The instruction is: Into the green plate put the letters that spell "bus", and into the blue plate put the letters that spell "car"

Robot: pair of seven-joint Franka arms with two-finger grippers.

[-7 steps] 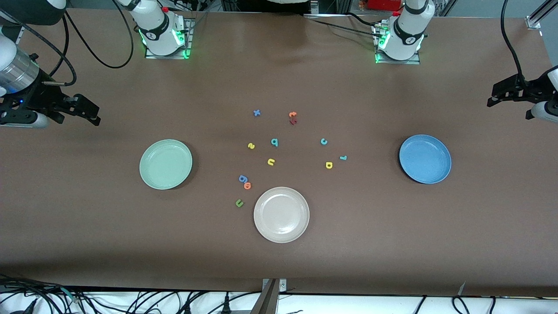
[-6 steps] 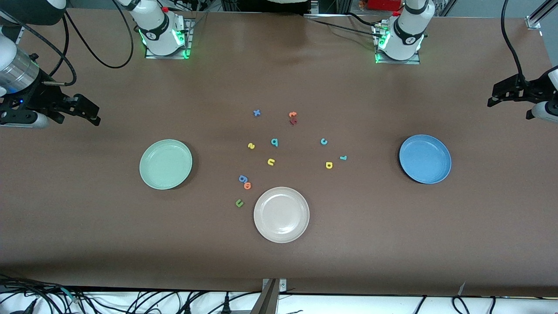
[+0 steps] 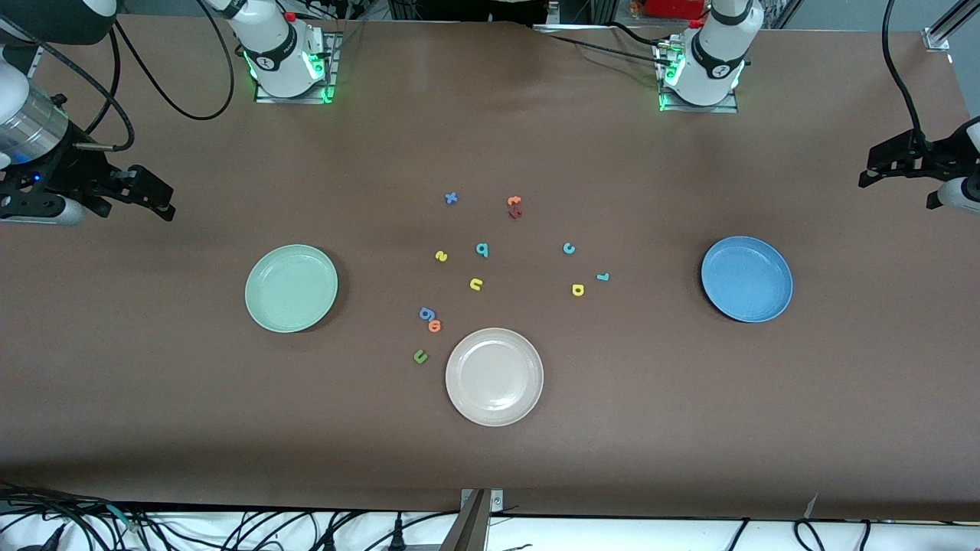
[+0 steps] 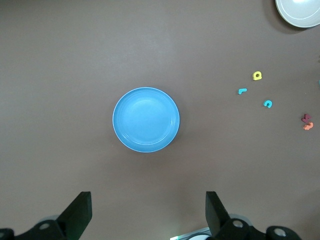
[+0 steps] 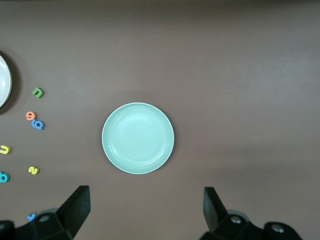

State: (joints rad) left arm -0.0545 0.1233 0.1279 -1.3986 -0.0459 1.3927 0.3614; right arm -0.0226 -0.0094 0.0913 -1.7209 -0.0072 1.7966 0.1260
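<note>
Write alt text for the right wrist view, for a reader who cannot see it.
A green plate, holding nothing, lies on the brown table under the open right gripper, whose two dark fingers frame one edge of the picture. Toward another edge lie small foam letters: a dark green u, an orange e, a blue g, a yellow u and a yellow s.

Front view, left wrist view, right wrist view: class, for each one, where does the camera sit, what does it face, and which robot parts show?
Front view: high across the table, facing both bases; the green plate, blue plate, letters and both open claws show.
Left wrist view: on the left arm, looking down at the blue plate; left claw shows.
Right wrist view: same, over the green plate; right claw shows.
All three views show the beige plate.
</note>
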